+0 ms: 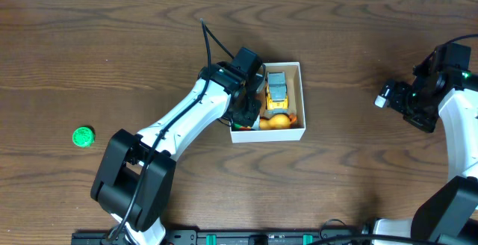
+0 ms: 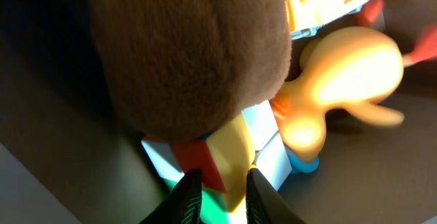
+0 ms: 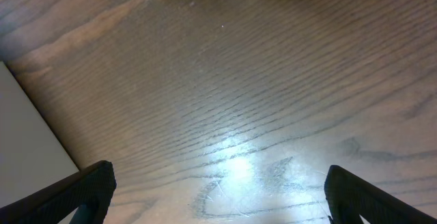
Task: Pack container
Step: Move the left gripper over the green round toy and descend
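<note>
Overhead view: the container is a small square open-top box with white outer walls. It stands on the tabletop a little right of centre. Inside, from left to right, the left wrist view shows a brown plush toy, a multicoloured block beneath it, and an orange duck touching the block. A yellow toy truck lies along the far part of the box, just behind the duck.

The tabletop is dark brown wood grain with a pale strip along its far edge. A green disc lies near the left side, well apart from the box.

My left arm reaches diagonally up from the near edge, and my left hand is lowered into the left part of the box. Its fingers stand close together with a narrow gap; I cannot tell whether they grip anything. My right hand hangs over bare wood at the right, well apart from the box, fingers spread wide and holding nothing.
</note>
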### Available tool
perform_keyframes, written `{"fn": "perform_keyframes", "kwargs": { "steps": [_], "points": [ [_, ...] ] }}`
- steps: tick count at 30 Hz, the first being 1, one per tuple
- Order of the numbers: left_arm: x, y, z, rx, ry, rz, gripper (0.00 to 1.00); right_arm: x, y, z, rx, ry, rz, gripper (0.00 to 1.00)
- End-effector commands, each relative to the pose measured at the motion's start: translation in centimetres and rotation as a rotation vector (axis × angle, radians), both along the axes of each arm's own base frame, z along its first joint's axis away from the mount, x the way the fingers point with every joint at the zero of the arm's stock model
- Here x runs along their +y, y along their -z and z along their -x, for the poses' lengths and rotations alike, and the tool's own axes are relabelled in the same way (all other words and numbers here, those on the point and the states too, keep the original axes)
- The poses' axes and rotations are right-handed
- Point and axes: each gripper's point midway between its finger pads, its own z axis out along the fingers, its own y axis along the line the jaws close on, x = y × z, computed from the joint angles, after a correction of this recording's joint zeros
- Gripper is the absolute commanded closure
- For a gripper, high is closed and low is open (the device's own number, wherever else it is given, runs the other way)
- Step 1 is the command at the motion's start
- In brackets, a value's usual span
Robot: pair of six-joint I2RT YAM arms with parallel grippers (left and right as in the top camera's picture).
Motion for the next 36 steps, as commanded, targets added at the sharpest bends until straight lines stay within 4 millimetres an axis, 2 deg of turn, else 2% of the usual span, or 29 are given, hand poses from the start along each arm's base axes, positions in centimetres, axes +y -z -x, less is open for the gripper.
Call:
{"fn": "perform_keyframes", "kwargs": {
  "steps": [1, 5, 8, 9, 10, 12, 14, 17, 19, 21, 25, 27, 31, 33, 36],
  "points": [
    [0.6, 0.6, 0.6, 0.032, -0.005, -0.022, 0.77, -0.1, 0.1, 0.1, 0.006, -0.017, 0.01, 0.01],
    [0.0, -2.8, -0.2, -0.053, -0.005, 0.032, 0.77, -0.1, 0.1, 0.1, 0.007, -0.017, 0.009, 0.01],
    [-0.1, -7.4, -1.5, -0.183, -0.014, 0.075, 0.77, -0.1, 0.1, 0.1, 0.006, -0.017, 0.01, 0.01],
    [0.2, -9.1, -1.9, -0.236, -0.022, 0.081, 0.73, -0.1, 0.1, 0.1, 0.006, -0.017, 0.01, 0.01],
    [0.4, -10.6, -2.1, -0.279, -0.029, 0.088, 0.64, -0.1, 0.1, 0.1, 0.006, -0.017, 0.01, 0.01],
    [1.3, -13.6, -2.6, -0.38, -0.053, 0.089, 0.51, -0.2, 0.1, 0.1, 0.008, -0.016, 0.015, 0.01],
    [2.7, -16.0, -2.7, -0.468, -0.085, 0.069, 0.4, -0.2, 0.1, 0.1, 0.008, -0.016, 0.016, 0.01],
    [5.1, -18.5, -2.6, -0.541, -0.145, 0.051, 0.3, -0.2, 0.1, 0.1, 0.008, -0.016, 0.016, 0.01],
    [7.8, -19.9, -2.5, -0.567, -0.241, 0.038, 0.2, -0.2, 0.1, 0.2, 0.009, -0.016, 0.016, 0.01],
    [11.6, -20.8, -2.6, -0.577, -0.395, 0.013, 0.02, -0.2, 0.1, 0.1, 0.008, -0.016, 0.016, 0.01],
    [20.6, -21.1, -2.3, -0.547, -0.729, -0.05, 0.02, -0.2, 0.1, 0.1, 0.008, -0.016, 0.016, 0.01],
    [25.6, -20.4, -1.7, -0.509, -0.905, -0.097, 0.02, -0.2, 0.1, 0.2, 0.009, -0.016, 0.016, 0.01],
    [34.2, -17.9, 0.3, -0.417, -1.234, -0.149, 0.02, -0.2, 0.1, 0.2, 0.009, -0.016, 0.016, 0.01],
    [37.1, -16.4, 0.9, -0.357, -1.334, -0.134, 0.02, -0.2, 0.1, 0.2, 0.009, -0.019, 0.017, 0.01],
    [40.4, -13.8, 1.3, -0.265, -1.439, -0.101, 0.02, -0.2, 0.1, 0.1, 0.007, -0.019, 0.017, 0.01]
  ]
}}
